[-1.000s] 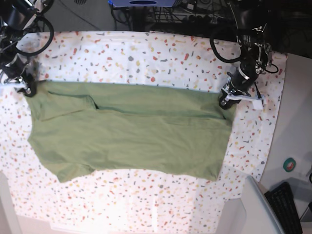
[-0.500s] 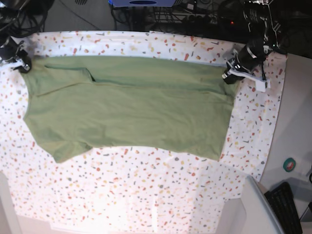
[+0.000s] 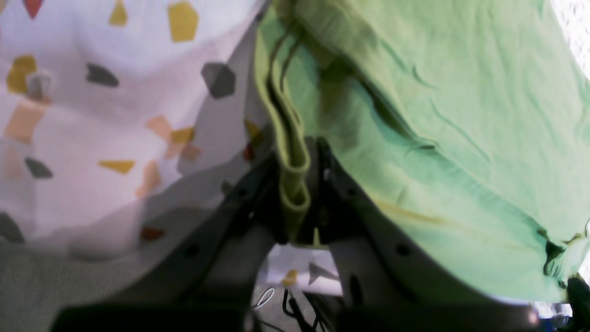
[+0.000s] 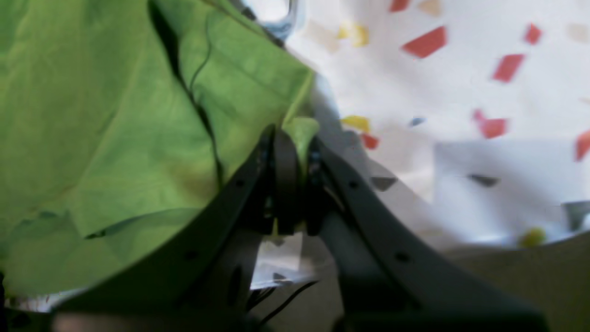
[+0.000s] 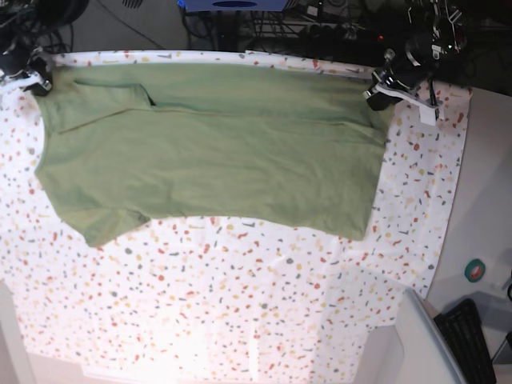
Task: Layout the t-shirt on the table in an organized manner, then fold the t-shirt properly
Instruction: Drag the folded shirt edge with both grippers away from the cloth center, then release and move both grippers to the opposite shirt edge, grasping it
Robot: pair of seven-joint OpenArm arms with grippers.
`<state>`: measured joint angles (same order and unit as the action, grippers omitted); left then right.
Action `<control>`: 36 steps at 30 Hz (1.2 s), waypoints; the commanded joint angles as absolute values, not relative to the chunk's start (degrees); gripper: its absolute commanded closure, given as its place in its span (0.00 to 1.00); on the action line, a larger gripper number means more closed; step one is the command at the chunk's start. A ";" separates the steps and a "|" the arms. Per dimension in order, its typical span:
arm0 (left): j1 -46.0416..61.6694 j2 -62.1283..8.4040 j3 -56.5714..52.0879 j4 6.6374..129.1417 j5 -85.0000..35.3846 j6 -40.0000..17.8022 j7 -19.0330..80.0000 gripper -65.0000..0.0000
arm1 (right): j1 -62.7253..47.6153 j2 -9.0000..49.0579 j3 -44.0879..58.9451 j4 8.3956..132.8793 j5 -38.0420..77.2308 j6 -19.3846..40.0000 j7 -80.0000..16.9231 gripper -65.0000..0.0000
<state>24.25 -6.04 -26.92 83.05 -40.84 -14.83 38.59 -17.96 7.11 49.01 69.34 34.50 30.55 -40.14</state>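
Laying the t-shirt (image 5: 216, 152) out flat on the counter (image 5: 240, 304)

I'm pinching its far corners with left fingers (image 3: 318, 184) and right fingers (image 4: 286, 157); next I'd be lowering and releasing it evenly

left pincer (image 3: 299, 203) pinches the t-shirt (image 3: 415, 115) hem over the table (image 3: 115, 115).

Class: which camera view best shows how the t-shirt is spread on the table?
The base view: the whole t-shirt shows, stretched across the table between the left gripper and the right gripper. Each wrist view shows only a pinched corner of cloth in closed jaws.
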 commanded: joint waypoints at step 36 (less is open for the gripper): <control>14.02 -16.04 -21.85 83.65 -41.45 -14.90 37.85 1.00 | 20.62 26.42 6.64 37.76 34.95 24.57 -19.12 0.62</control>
